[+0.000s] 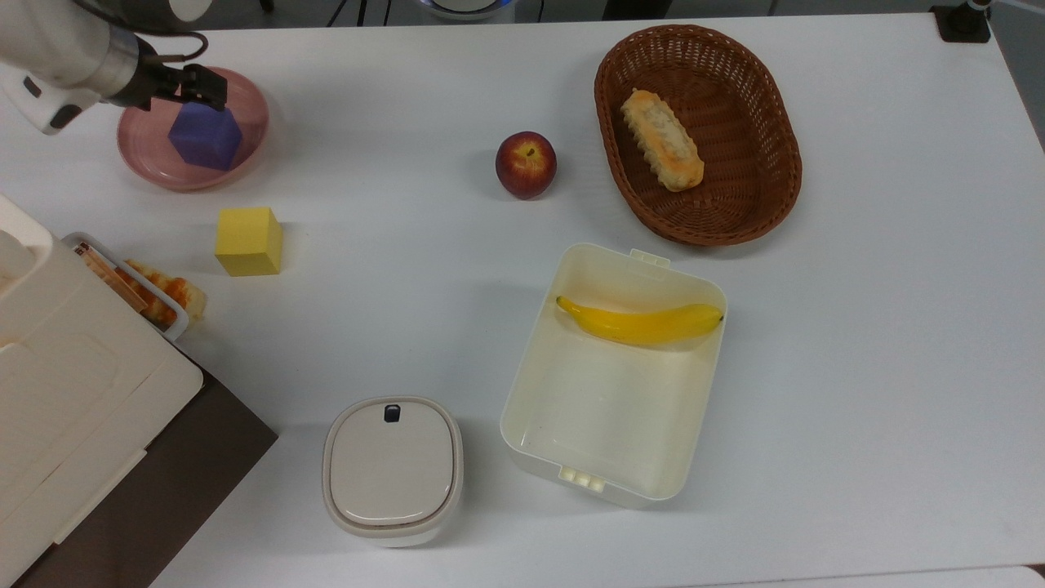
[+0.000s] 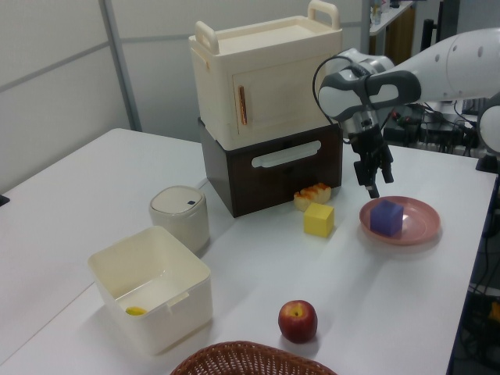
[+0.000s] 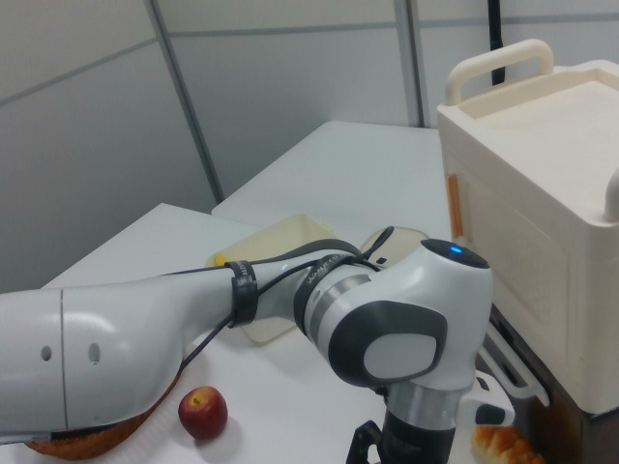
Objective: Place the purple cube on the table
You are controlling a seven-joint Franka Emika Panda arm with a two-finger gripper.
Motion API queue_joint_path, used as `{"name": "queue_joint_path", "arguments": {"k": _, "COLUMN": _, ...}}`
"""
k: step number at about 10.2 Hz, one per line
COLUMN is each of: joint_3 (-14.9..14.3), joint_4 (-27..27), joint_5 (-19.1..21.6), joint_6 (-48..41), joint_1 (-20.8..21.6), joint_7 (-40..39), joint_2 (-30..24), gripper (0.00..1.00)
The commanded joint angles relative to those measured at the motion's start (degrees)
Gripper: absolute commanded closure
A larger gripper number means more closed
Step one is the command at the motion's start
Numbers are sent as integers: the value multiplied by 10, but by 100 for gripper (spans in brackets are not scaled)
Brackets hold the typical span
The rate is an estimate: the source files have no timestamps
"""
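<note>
In the top view's upper left, the cube (image 1: pixel 205 135) sits on the pink plate (image 1: pixel 251 106), the pincer (image 2: pixel 373 176) hangs open and empty just above it, and an off-centre descent could push the cube or drag the plate over the bench (image 1: pixel 857 327).

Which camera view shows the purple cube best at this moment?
The left view: the purple cube sits whole on the pink plate, beside the gripper. In the top view the arm's end covers the cube's upper edge. In the right view the arm fills the foreground.
</note>
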Motion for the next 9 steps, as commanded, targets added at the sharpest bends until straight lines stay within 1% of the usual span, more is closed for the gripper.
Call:
{"name": "queue_joint_path", "arguments": {"k": 1, "joint_3": -1, "joint_4": -18, "joint_5": -11, "joint_6": 42, "joint_1": 6, "joint_7": 19, "joint_2": 10, "gripper": 0}}
{"name": "queue_joint_path", "arguments": {"k": 3, "joint_3": 0, "joint_4": -27, "joint_5": -33, "joint_6": 54, "joint_1": 9, "joint_7": 22, "joint_2": 22, "gripper": 0}}
{"name": "queue_joint_path", "arguments": {"k": 6, "joint_3": 1, "joint_4": -35, "joint_5": -42, "joint_6": 54, "joint_1": 9, "joint_7": 22, "joint_2": 31, "gripper": 0}}
{"name": "queue_joint_path", "arguments": {"k": 7, "joint_3": 2, "joint_4": -36, "joint_5": -47, "joint_6": 54, "joint_1": 12, "joint_7": 22, "joint_2": 34, "gripper": 8}}
{"name": "queue_joint_path", "arguments": {"k": 8, "joint_3": 3, "joint_4": -42, "joint_5": -68, "joint_6": 54, "joint_1": 22, "joint_7": 22, "joint_2": 34, "gripper": 41}}
{"name": "queue_joint_path", "arguments": {"k": 9, "joint_3": 3, "joint_4": -42, "joint_5": -76, "joint_6": 51, "joint_1": 28, "joint_7": 21, "joint_2": 33, "gripper": 76}}
